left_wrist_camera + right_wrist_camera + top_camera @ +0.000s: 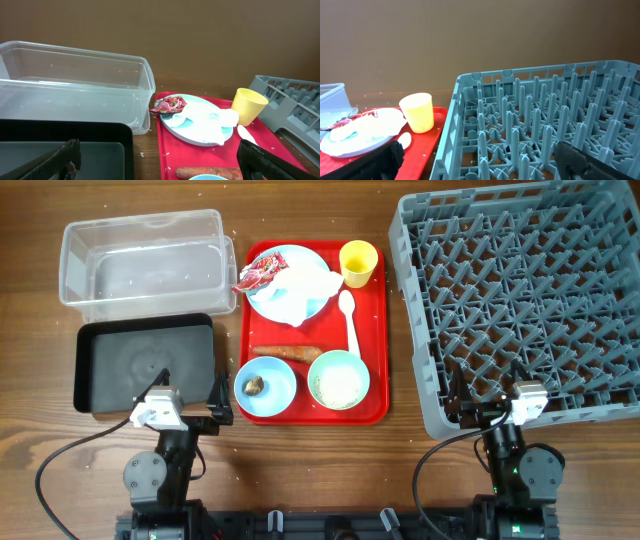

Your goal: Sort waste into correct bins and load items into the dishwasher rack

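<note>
Not yet sorted or loaded, by the look of things. Likely to go wrong first at the wrapper (258, 275): sits ahead and to the right of the left claw (192, 388), touching the napkin (300, 288) on the blue plate (285, 255), so risks lifting both together or shoving the plate across the red tray (378, 330). Could scatter rice (340, 387) from the green bowl (318, 365), off to that claw's right, if knocked in passing. Same danger for the brown lump (255, 385) in the blue bowl (282, 375), nearest of all, just beside the claw's right finger. Might roll the carrot (285, 352), lying ahead of both bowls and short of the plate, if pinched off-centre. Farther ahead and right, the yellow cup (358, 262) and white spoon (349, 315), probably light enough to skid under a careless touch. Holds the left claw released, fingers spread wide and gripping nothing, low and level over the near right part of the black bin (85, 370), with the clear tub (70, 240) beyond it. Holds the right claw (487, 395) likewise released and empty, low over the near left corner of the rack (520, 300), pegs straight ahead and the red tray well off to its left.
</note>
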